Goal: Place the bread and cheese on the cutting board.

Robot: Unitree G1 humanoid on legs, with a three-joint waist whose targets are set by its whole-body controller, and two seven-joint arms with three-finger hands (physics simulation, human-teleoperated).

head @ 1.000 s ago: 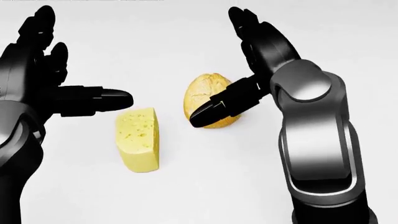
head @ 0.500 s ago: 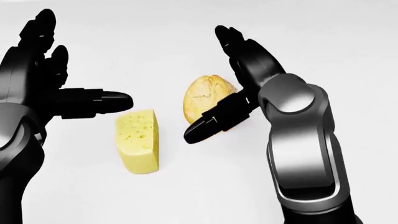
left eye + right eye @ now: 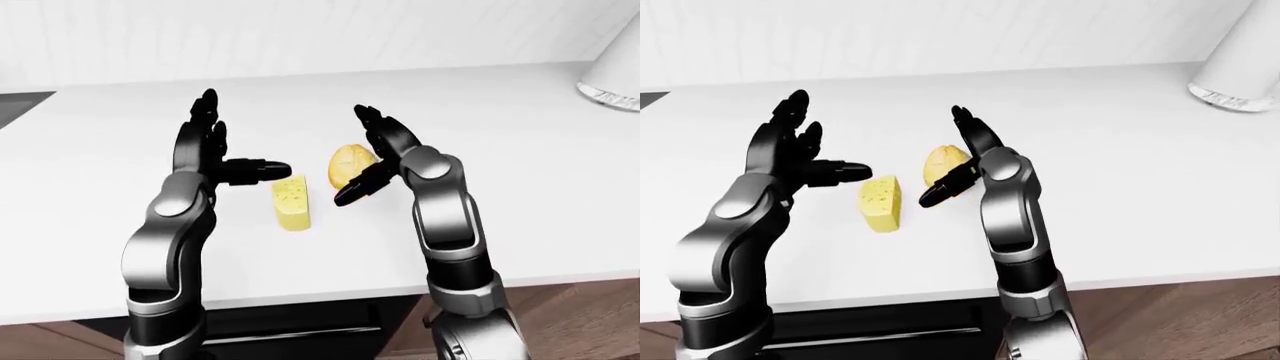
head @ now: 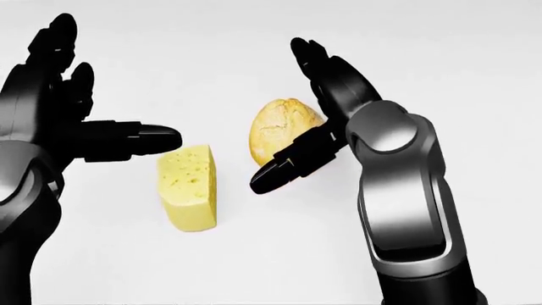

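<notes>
Yellow cheese wedge (image 4: 188,189) sits on the white counter (image 3: 520,150), just below the tip of my left hand's (image 4: 51,108) outstretched thumb, not touching it. Crusty bread roll (image 4: 284,127) lies just beside the cheese; my right hand's (image 4: 326,114) thumb crosses its lower edge in the head view, upper fingers (image 4: 318,60) rising on its far side. I can't tell if anything actually touches the roll.

Both hands spread wide, thumbs out sideways toward each other, holding nothing.

Handling guess: cheese looks firm, smooth-sided, maybe a bit slick; best pinched across the two flat faces with thumb on one and fingers on the other. Should be light. Roll looks light, rounded, with a crust that gives some friction but could dent or roll away if nudged; I'd cup it across the widest part, thumb low and fingers over the top.

Hard to see: cutting board isn't in any view, so the drop spot is unknown. Right thumb hides part of the roll's underside. Left palm faces away, finger curl partly guesswork. White cone-ish object (image 3: 615,67) at the top right of the left-eye view is cut off by the frame, can't identify it. Dark patch (image 3: 22,105) at the counter's far left edge, maybe a sink or stove, too cropped to say.
</notes>
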